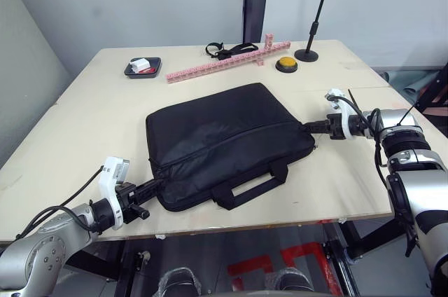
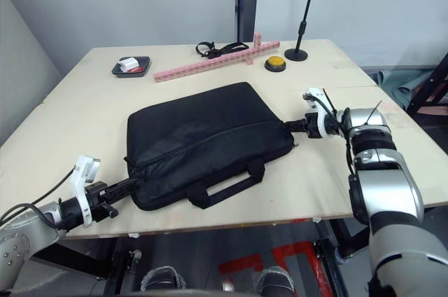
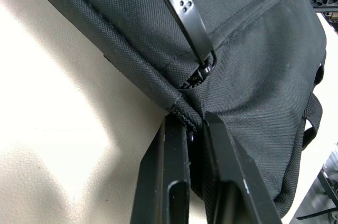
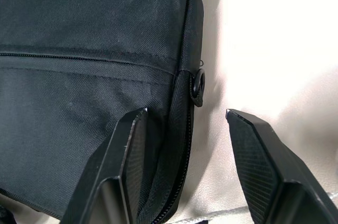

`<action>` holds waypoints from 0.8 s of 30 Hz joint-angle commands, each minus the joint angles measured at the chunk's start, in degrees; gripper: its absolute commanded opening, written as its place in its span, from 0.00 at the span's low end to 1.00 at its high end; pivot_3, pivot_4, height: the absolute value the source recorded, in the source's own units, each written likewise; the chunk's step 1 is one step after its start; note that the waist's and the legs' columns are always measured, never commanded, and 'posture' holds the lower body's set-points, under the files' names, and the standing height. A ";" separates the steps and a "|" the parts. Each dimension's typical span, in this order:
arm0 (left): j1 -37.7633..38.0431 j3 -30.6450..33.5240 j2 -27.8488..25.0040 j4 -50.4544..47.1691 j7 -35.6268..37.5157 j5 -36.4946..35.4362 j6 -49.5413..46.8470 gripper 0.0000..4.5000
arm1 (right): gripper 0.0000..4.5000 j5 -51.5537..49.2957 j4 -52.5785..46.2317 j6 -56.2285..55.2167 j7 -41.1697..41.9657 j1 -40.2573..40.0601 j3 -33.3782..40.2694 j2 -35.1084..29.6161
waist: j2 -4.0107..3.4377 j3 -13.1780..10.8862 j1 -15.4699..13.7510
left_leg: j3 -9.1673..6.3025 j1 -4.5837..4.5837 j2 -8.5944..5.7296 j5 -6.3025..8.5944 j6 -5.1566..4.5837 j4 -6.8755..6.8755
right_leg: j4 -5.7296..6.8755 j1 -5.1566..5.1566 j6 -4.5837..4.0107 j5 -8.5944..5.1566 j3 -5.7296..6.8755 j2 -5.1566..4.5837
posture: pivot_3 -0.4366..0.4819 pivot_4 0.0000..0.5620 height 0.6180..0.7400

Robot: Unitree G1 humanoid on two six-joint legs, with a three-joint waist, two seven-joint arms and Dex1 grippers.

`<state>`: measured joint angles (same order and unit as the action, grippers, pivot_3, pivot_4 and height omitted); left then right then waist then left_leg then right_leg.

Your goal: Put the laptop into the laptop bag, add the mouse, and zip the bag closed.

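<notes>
A black laptop bag (image 1: 227, 143) lies flat between two grippers. The left gripper (image 3: 193, 123) pinches its corner seam just below the zipper pull (image 3: 188, 18), while the right gripper (image 4: 185, 121) straddles the opposite edge, fingers spread. Zipping seems underway; next, the right likely must close on that edge.

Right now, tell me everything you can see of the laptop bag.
The laptop bag is a flat black woven-fabric case lying on the light wooden table, turned at an angle. One strap handle hangs toward the near table edge, and a zipper seam crosses its top face. A flat black zipper pull sits at one corner, where the left gripper pinches the edge piping. The right gripper is open, straddling the opposite corner by a small ring.
</notes>
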<state>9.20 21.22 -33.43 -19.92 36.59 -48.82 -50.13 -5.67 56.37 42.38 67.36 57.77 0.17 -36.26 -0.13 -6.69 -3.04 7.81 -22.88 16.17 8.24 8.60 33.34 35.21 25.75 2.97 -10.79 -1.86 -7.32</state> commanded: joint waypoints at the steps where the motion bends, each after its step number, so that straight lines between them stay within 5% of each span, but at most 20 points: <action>1: 0.56 0.16 -0.95 -0.38 -1.03 0.97 -0.03 0.00 | 0.37 -1.80 -0.22 1.24 1.31 1.34 0.99 0.04 | 0.00 0.00 0.02 | 0.00 0.00 0.00 0.00 0.00 0.00 | 0.00 0.00 0.00 0.00 0.00 0.00 | 0.48 0.27 1.00; 6: 0.86 0.30 -0.85 -0.91 -1.33 0.68 -0.18 0.00 | 0.00 -3.05 -0.98 2.41 1.99 1.09 1.12 -0.47 | 0.00 0.02 0.03 | 0.00 0.01 0.00 0.00 0.00 0.02 | 0.02 -0.01 0.00 0.00 0.00 0.00 | 0.48 0.27 1.00; 13: 1.23 1.74 -2.04 -1.32 -1.26 -0.25 -0.77 0.00 | 0.00 -5.43 -6.07 6.53 2.63 -1.94 1.51 -1.42 | 0.00 0.02 -0.04 | -0.01 -0.01 0.00 0.00 0.00 0.00 | -0.02 -0.01 0.00 0.00 0.01 0.00 | 0.48 0.27 1.00; 24: -0.84 1.24 -7.57 2.91 2.79 0.81 -0.82 0.00 | 0.00 -14.16 -28.30 21.15 -0.84 -13.96 4.72 -3.64 | 0.01 0.04 -0.72 | -0.02 0.04 0.00 0.00 0.01 -0.01 | -0.02 -0.03 0.00 0.00 0.00 0.01 | 0.48 0.27 1.00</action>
<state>8.57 21.63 -39.67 -17.90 39.10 -49.15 -51.23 -16.99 32.90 60.72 66.57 44.33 3.58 -38.99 -0.11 -6.65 -3.77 7.78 -22.84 16.17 8.24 8.61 33.32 35.19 25.72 2.98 -10.79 -1.86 -7.30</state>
